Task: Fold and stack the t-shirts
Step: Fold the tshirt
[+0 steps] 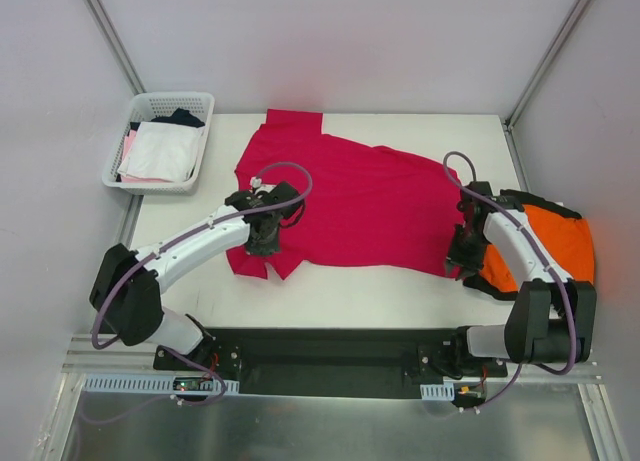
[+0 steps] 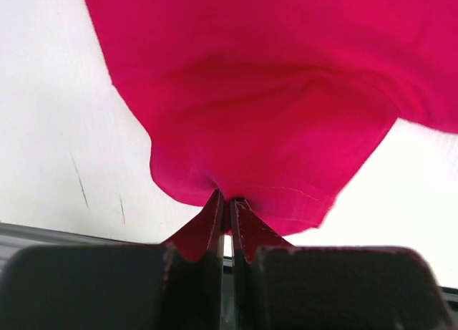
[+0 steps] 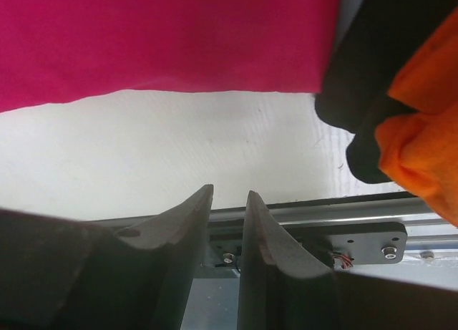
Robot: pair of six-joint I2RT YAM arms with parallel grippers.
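pinching hem of soft, limp crimson t-shirt [image 1: 370,196] in clenched left gripper [image 2: 227,201]; right gripper [image 3: 229,192] slightly parted, empty, shirt's edge just ahead, likely best grabbed there.

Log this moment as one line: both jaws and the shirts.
left jaws: shut on crimson t-shirt | right jaws: open, empty | crimson t-shirt: spread on table | orange t-shirt, black t-shirt: heaped at right edge

Spread t-shirt [image 1: 370,201] centred on table [image 1: 350,293]; basket [image 1: 113,173] far-left, piled t-shirts [image 1: 562,243] right.
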